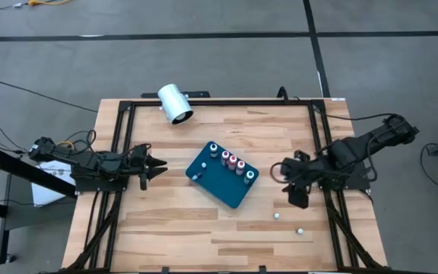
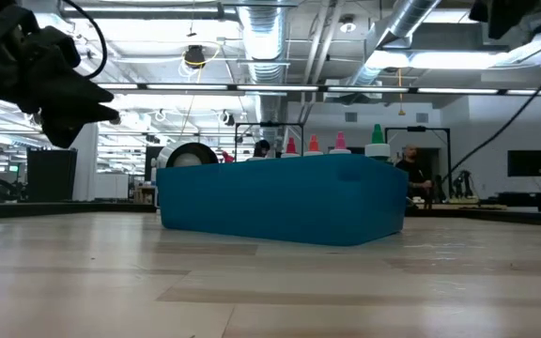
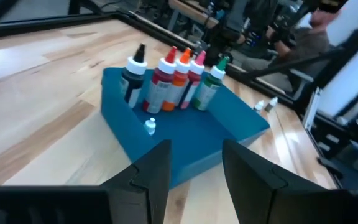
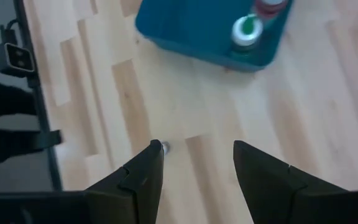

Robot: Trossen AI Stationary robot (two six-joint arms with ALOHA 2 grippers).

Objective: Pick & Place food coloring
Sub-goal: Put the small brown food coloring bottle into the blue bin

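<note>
A teal tray (image 1: 220,183) sits mid-table. Several food coloring bottles stand in a row along its far right side (image 1: 233,160), with black, red, orange, pink and green tops (image 3: 180,78). Two tiny bottles sit apart on the tray's near left part. Two more tiny pale bottles (image 1: 277,215) (image 1: 299,230) rest on the table to the tray's near right. My left gripper (image 3: 194,146) is open at the table's left (image 1: 160,165), pointing at the tray. My right gripper (image 1: 296,199) hangs open above the table at the tray's right, and one tiny bottle (image 4: 161,147) shows beside its finger.
A white cylinder (image 1: 175,103) lies on its side near the table's far edge. A black frame (image 1: 219,101) runs along the table's far, left and right sides. Bare wood lies between the tray and the near edge. In the low view the tray (image 2: 280,199) fills the middle.
</note>
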